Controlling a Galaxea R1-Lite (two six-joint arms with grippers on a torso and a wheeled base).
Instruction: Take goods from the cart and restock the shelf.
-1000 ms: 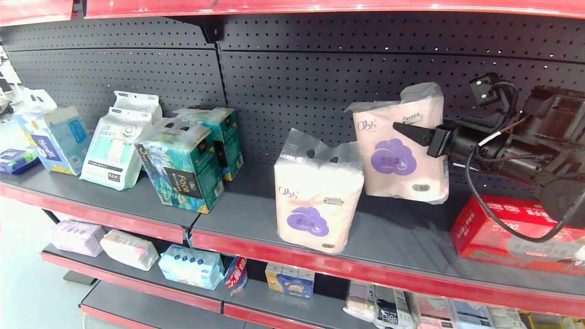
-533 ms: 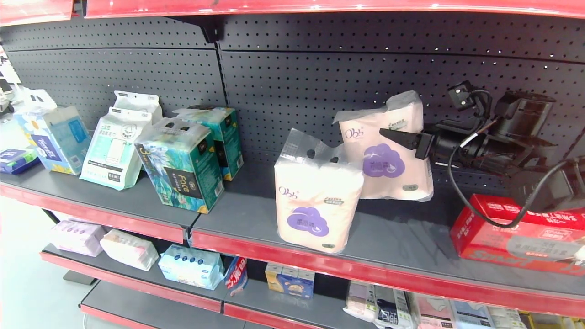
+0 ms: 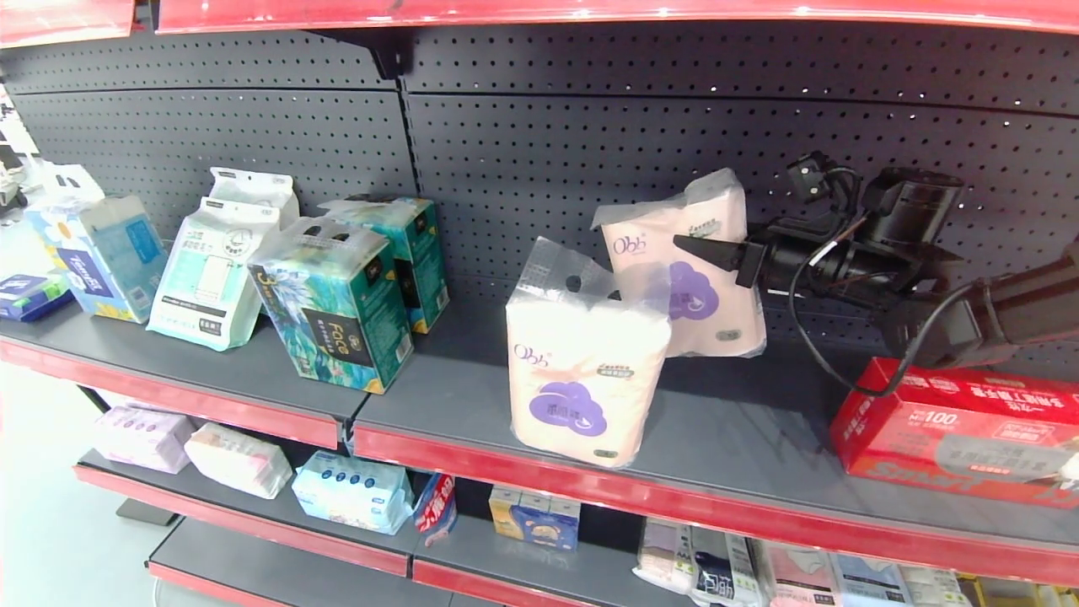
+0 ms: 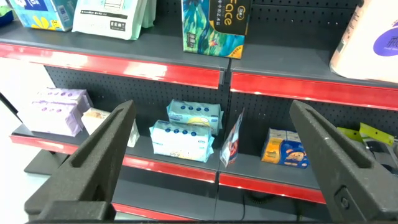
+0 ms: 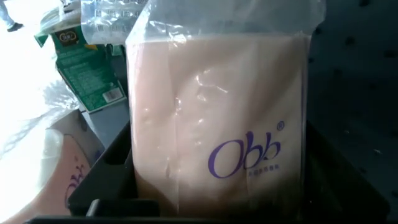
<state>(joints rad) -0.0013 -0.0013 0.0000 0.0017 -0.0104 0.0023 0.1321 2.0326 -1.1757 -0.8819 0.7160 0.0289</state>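
A pink roll pack with a purple cloud print (image 3: 684, 278) hangs tilted at the back of the middle shelf (image 3: 742, 438). My right gripper (image 3: 701, 249) is shut on it from the right. It sits just behind a matching pack (image 3: 583, 364) that stands at the shelf's front edge. Whether its bottom touches the shelf I cannot tell. In the right wrist view the held pack (image 5: 217, 118) sits between the black fingers (image 5: 102, 180). My left gripper (image 4: 211, 165) is open and holds nothing, low in front of the lower shelves.
A red box (image 3: 957, 421) lies on the shelf to the right, under my right arm. Green boxes (image 3: 337, 303), a white pouch (image 3: 211, 274) and a blue pack (image 3: 101, 253) stand to the left. Black pegboard (image 3: 548, 143) backs the shelf. Lower shelves (image 4: 186, 134) hold more packs.
My right arm has carried the pink pack leftward and slightly down along the back of the shelf, to behind the front pack. The goods standing on the shelf stayed still.
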